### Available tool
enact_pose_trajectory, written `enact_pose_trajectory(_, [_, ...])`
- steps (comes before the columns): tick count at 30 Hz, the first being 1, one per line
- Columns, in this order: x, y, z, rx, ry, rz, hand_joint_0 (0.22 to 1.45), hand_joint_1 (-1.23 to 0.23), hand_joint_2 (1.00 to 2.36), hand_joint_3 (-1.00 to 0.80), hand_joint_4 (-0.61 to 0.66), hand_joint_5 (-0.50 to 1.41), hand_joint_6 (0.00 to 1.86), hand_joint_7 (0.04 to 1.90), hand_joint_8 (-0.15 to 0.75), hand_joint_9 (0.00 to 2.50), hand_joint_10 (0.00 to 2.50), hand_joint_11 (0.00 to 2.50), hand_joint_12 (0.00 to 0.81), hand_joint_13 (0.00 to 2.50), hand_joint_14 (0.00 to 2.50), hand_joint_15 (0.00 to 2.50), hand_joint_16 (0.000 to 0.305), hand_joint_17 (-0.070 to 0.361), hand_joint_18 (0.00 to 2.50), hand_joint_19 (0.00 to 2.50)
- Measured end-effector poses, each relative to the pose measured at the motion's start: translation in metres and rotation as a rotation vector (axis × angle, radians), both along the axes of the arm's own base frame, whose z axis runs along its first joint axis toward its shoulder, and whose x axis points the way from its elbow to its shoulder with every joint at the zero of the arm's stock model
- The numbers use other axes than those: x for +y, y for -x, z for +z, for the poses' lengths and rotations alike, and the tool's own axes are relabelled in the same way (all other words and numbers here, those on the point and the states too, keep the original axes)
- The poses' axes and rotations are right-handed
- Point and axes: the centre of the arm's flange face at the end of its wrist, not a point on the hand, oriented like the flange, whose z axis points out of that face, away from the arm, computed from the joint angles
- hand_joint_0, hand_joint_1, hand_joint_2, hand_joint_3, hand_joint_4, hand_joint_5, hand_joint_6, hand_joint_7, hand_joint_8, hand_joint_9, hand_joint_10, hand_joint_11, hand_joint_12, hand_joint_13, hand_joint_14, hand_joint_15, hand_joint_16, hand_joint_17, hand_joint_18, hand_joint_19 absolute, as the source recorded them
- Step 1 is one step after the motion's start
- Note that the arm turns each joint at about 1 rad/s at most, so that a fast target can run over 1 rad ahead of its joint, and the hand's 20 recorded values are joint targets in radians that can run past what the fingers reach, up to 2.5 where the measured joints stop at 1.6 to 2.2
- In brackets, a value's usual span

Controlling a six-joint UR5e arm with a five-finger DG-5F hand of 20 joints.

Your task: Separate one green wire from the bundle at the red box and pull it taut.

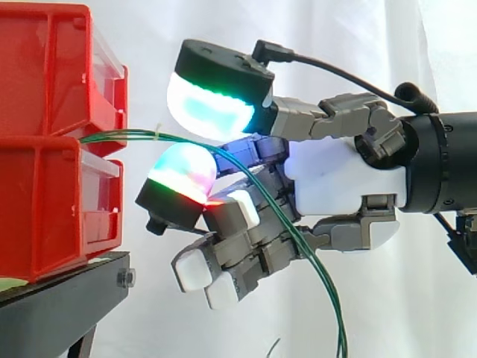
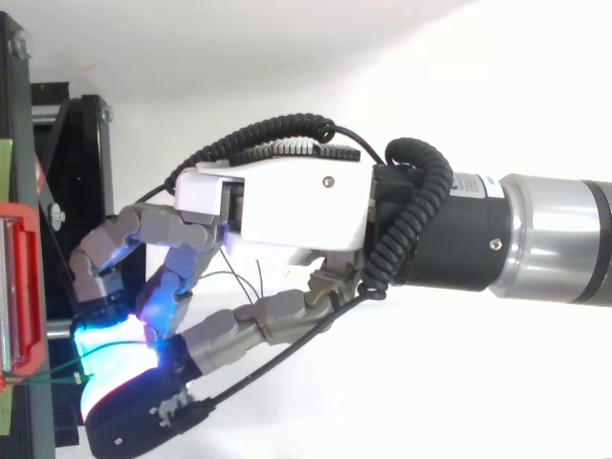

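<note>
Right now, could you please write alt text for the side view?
The hand sits beside stacked red bins on a black stand. Green wires leave the bins, cross the hand and hang down slack.

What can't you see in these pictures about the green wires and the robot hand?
Side view: where the green wires end; the bottom edge cuts them off.
Side view: where they start; the red bins hide that.
Both views: whether the hand holds one wire; the hand itself covers that spot.
Both views: how many wires there are; too thin and bunched.
</note>
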Motion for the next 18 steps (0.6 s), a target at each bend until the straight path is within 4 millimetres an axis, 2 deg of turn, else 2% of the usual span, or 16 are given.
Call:
enact_pose_trajectory(3, [0.0001, 0.0001, -0.0001, 0.001, 0.0, -0.001, 0.61, -0.68, 1.01, -0.29, 0.21, -0.17, 0.91, 1.19, 0.348, 1.09, 0.02, 0.94, 0.336, 0.94, 0.01, 0.41, 0.046, 0.104, 0.88, 0.43])
enact_pose_trajectory(10, [0.0007, 0.0003, -0.0006, 0.002, 0.0, -0.001, 0.63, -0.78, 1.02, -0.22, 0.14, -0.17, 0.92, 1.18, 0.342, 1.02, 0.02, 0.92, 0.335, 0.92, 0.02, 0.41, 0.046, 0.104, 0.87, 0.41])
enact_pose_trajectory(14, [0.0011, 0.0003, -0.0007, 0.002, 0.0, -0.001, 0.68, -0.88, 1.01, -0.32, 0.13, -0.18, 0.93, 1.16, 0.325, 0.99, 0.02, 0.94, 0.323, 0.9, 0.01, 0.4, 0.046, 0.103, 0.86, 0.37])
enact_pose_trajectory(18, [0.0013, 0.0004, -0.0012, 0.003, 0.001, 0.0, 0.74, -0.91, 1.0, -0.5, 0.16, -0.18, 0.93, 1.13, 0.325, 0.99, 0.02, 0.93, 0.319, 0.9, 0.02, 0.4, 0.045, 0.101, 0.85, 0.36])
